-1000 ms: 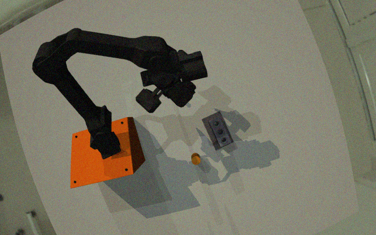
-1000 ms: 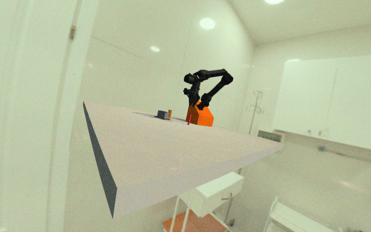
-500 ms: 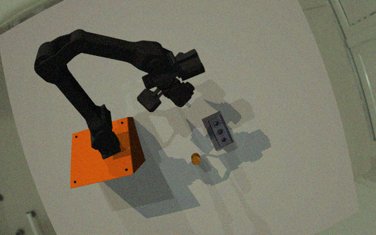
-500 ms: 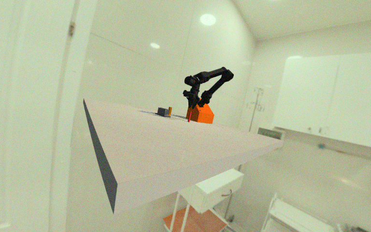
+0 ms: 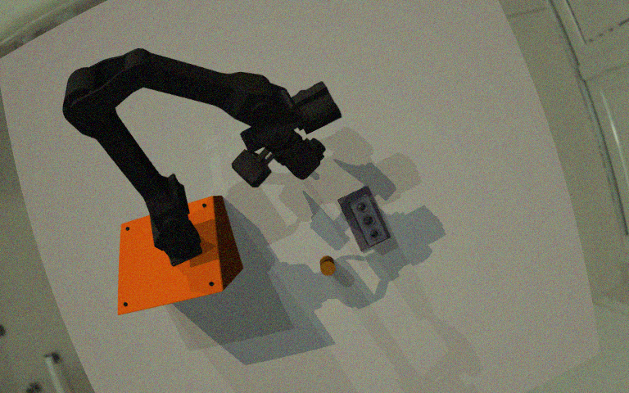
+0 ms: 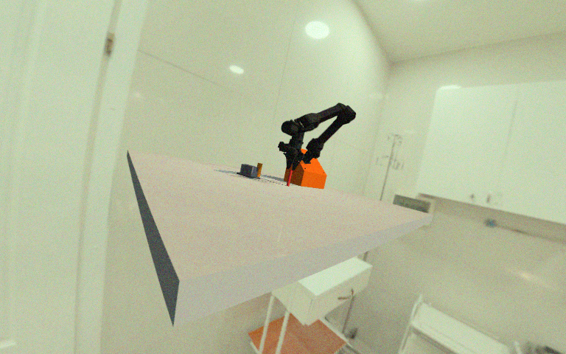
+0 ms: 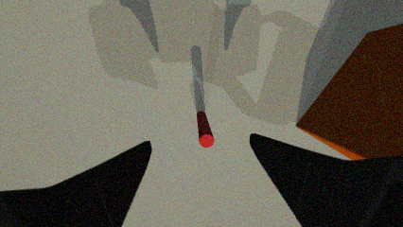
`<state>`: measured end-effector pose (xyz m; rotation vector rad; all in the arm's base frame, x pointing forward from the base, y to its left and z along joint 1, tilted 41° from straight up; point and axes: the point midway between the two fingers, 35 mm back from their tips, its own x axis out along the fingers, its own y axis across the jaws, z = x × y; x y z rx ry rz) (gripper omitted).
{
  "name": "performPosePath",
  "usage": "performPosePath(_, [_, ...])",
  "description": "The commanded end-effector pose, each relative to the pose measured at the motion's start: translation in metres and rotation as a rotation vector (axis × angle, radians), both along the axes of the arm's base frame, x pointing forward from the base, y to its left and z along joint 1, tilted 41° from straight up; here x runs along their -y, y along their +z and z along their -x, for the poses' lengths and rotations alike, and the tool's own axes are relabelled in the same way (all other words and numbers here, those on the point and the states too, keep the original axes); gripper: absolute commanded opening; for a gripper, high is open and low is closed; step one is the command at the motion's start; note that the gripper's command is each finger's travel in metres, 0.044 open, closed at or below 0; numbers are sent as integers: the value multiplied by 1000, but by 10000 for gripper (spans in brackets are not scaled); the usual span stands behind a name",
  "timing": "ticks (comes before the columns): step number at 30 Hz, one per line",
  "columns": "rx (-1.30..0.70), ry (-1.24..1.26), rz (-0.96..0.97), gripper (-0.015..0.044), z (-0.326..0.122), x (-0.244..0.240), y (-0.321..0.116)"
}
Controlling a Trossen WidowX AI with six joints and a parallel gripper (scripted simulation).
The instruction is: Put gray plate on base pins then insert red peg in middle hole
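Note:
The gray plate [image 5: 379, 227] lies on the base [image 5: 353, 222], apparently flat, with three dark round openings in a row. Pin detail is too small to tell. In the exterior view the two show as one small gray block [image 6: 248, 170]. The red peg [image 6: 290, 178] [image 7: 203, 125] stands upright on the table, away from the base; the arm hides it in the top view. My gripper [image 7: 201, 142] [image 6: 292, 166] is open and empty, pointing down around the peg's upper part. In the wrist view the peg's top shows between the fingertips, touching neither.
An orange cylinder [image 5: 328, 265] [image 6: 259, 169] stands upright near the base. The big orange block [image 5: 162, 277] [image 6: 312, 178] [image 7: 359, 99] under the arm's mount rises beside the gripper, to the right in the wrist view. Arm shadows cross the table.

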<state>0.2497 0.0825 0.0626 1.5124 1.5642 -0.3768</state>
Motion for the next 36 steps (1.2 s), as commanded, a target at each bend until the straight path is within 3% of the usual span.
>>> performPosePath(1, [-14, -4, 2, 440, 2, -4, -8])
performPosePath(24, [-14, -5, -2, 440, -1, -27, -33])
performPosePath(36, [-14, -5, -2, 125, -1, -27, -33])
